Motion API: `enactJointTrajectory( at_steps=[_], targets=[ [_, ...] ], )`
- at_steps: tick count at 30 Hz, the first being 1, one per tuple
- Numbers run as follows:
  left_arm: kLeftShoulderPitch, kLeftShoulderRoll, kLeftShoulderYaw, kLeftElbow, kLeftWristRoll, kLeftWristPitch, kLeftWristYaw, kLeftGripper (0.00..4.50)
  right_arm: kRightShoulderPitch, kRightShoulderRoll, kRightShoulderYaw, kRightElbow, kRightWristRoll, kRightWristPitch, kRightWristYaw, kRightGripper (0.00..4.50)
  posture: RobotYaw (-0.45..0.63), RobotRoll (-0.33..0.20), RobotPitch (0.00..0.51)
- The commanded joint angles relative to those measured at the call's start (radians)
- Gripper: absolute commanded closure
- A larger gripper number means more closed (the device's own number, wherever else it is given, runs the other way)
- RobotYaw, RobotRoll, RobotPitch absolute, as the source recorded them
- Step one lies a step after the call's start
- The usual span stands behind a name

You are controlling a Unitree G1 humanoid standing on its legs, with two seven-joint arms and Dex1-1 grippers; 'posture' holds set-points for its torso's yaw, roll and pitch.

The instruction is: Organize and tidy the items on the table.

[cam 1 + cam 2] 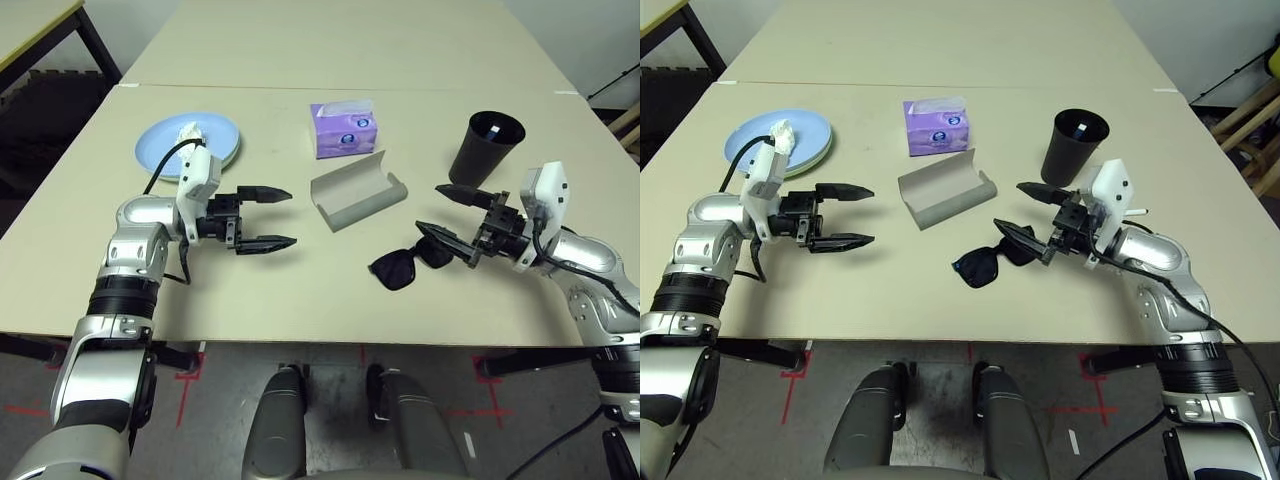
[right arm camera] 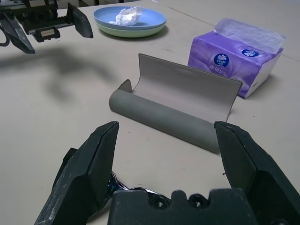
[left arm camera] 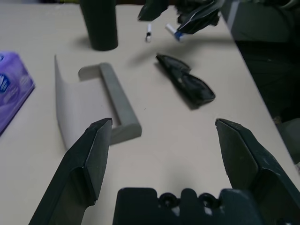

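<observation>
**A:** Start with your head view. Where does everything sit around the grey glasses case (image 1: 357, 190)?

**B:** The case lies open at the middle of the desk (image 1: 300, 300), lid tilted up. Just behind it you have the purple tissue box (image 1: 344, 128). To its left, well apart, the light blue plate (image 1: 165, 140) rests on a pale green plate (image 1: 821, 153), with a crumpled white tissue (image 1: 190, 131) on top. To its right stands the black cup (image 1: 485, 146). The black sunglasses (image 1: 412, 262) lie folded on the desk in front of the case, toward your right.

**A:** And the pincers?

**B:** Your left pincer (image 1: 266, 218) hovers left of the case, fingers spread wide, gripping nothing. Your right pincer (image 1: 442, 212) is also spread, empty, with its lower finger just over the sunglasses.

**A:** Left wrist view?

**B:** You see both black fingers (image 3: 89, 159) wide apart, the case between and beyond them, the sunglasses beside it, the cup farther off, and two white-blue pens (image 3: 171, 32) near the cup.

**A:** Right wrist view?

**B:** Fingers parted again, the open case straight ahead, tissue box behind it, stacked plates farther off beside your left pincer
</observation>
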Motion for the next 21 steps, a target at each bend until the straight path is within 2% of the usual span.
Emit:
enactJointTrajectory(
  at_steps=[1, 4, 11, 17, 21],
  targets=[
    [0.016, -0.005, -0.014, -0.03, -0.009, -0.016, -0.017, 0.02, -0.015, -0.024, -0.017, -0.019, 0.014, 0.023, 0.01, 0.0, 0.12, 0.0, 0.241],
    [0.016, -0.013, -0.019, -0.039, -0.01, -0.021, -0.013, 0.02, -0.038, -0.044, -0.009, -0.052, 0.019, 0.067, 0.013, 0.0, 0.12, 0.0, 0.235],
    [0.007, -0.036, -0.024, -0.036, -0.009, -0.028, -0.008, 0.02, -0.12, -0.146, 0.045, -0.196, 0.018, 0.299, 0.008, 0.0, 0.1, 0.0, 0.244],
    [0.007, -0.052, -0.031, -0.032, -0.006, -0.034, -0.005, 0.02, -0.154, -0.281, 0.161, -0.323, -0.086, 0.409, 0.031, 0.0, 0.1, 0.0, 0.258],
    [0.008, -0.064, -0.035, -0.026, -0.001, -0.05, 0.003, 0.02, -0.195, -0.349, 0.231, -0.322, -0.157, 0.354, 0.099, 0.0, 0.11, 0.0, 0.262]
  ],
)
